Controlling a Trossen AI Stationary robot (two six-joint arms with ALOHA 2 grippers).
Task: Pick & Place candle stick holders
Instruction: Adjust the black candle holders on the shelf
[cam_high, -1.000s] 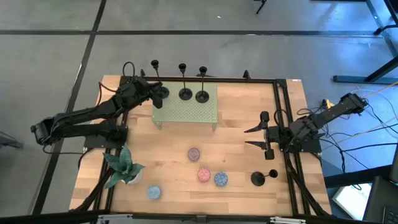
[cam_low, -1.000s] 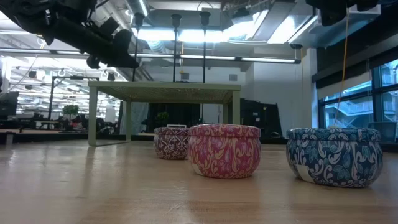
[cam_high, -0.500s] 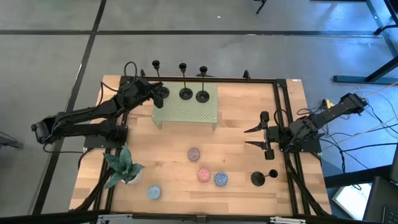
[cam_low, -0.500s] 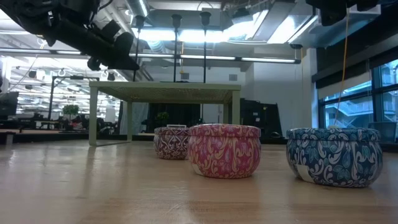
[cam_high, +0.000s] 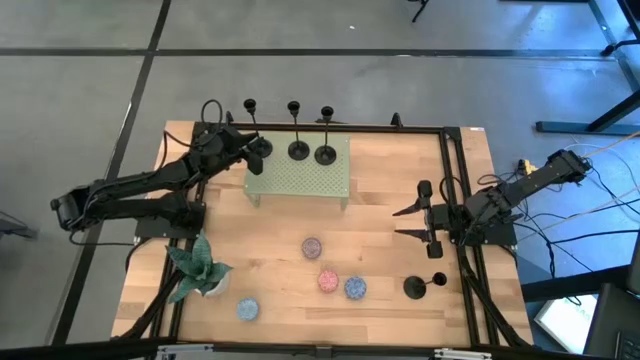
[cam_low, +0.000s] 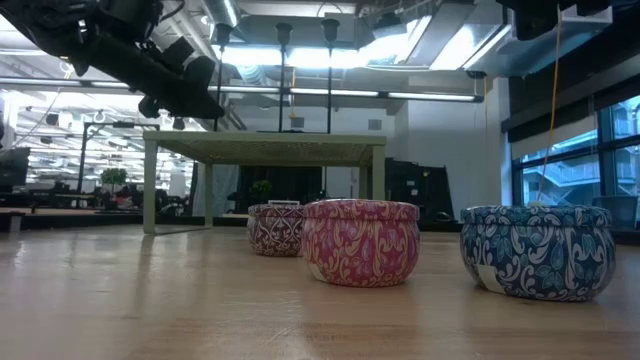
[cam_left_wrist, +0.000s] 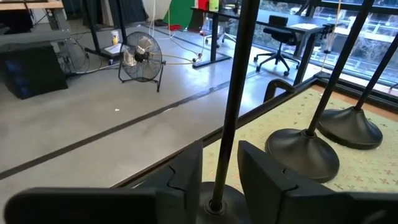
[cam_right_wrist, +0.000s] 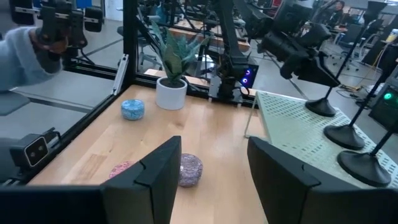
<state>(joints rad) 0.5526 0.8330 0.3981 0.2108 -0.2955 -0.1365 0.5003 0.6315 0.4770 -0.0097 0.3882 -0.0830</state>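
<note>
Filling the middle of the high view is the wooden table (cam_high: 300, 215), its biggest load the pale green perforated stand (cam_high: 298, 172) in the upper centre; my left arm reaches in from the frame's left to that stand's upper-left corner, my right arm waits at the right edge near mid-height; a potted plant (cam_high: 196, 268) sits at the lower left.

Three candle stick holders stand along the stand's far edge: one at the left corner (cam_high: 255, 140), the next (cam_high: 297, 143) and another (cam_high: 325, 147) to its right; a fourth (cam_high: 420, 286) stands upright on the wood at the lower right.

My left gripper (cam_left_wrist: 219, 174) straddles the stem of the corner holder; its fingers (cam_left_wrist: 186, 171) stand slightly spread on either side of the stem, with a gap showing, so nothing is pinched; my right gripper (cam_high: 412, 221) hangs with fingers spread and empty.

Smallest are the round candles in the lower centre: a grey-pink one (cam_high: 312, 246), a pink one (cam_high: 328, 280), a blue one (cam_high: 355, 288), and another blue one (cam_high: 247, 310) near the plant.
</note>
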